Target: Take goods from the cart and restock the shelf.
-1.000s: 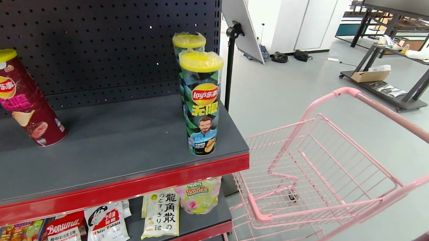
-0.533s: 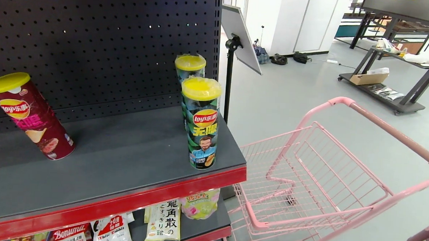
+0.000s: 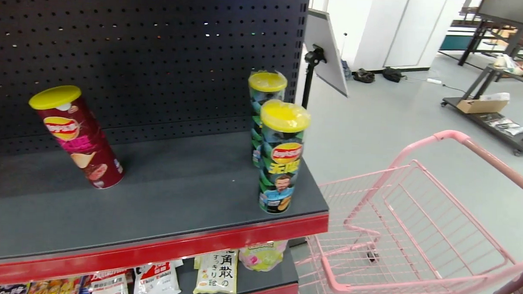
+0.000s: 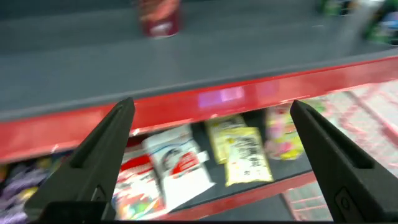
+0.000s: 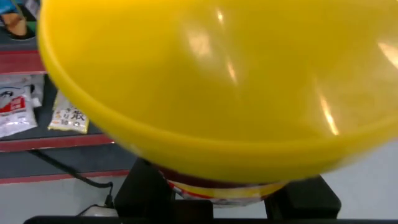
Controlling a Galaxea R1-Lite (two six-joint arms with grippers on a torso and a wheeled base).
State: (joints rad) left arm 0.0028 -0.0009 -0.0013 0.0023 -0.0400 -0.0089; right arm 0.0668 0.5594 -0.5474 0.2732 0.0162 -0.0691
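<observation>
Right gripper [image 5: 224,196] clamped on a yellow-lidded chip can [image 5: 211,74], low beside the cart [image 3: 483,157]. Left gripper [image 4: 211,106] wide open, empty, facing the shelf [image 3: 177,196]. Already stocked: maroon can [image 3: 81,136], two green cans [image 3: 282,161]. Probably just this one left.

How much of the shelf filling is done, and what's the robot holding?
Done: a red chip can, a front green chip can and a rear green chip can stand on the top shelf. In hand: the right gripper holds a yellow-lidded can; the left gripper is open and empty. Left: shelving that can. The pink cart looks empty, so it may be the last.
</observation>
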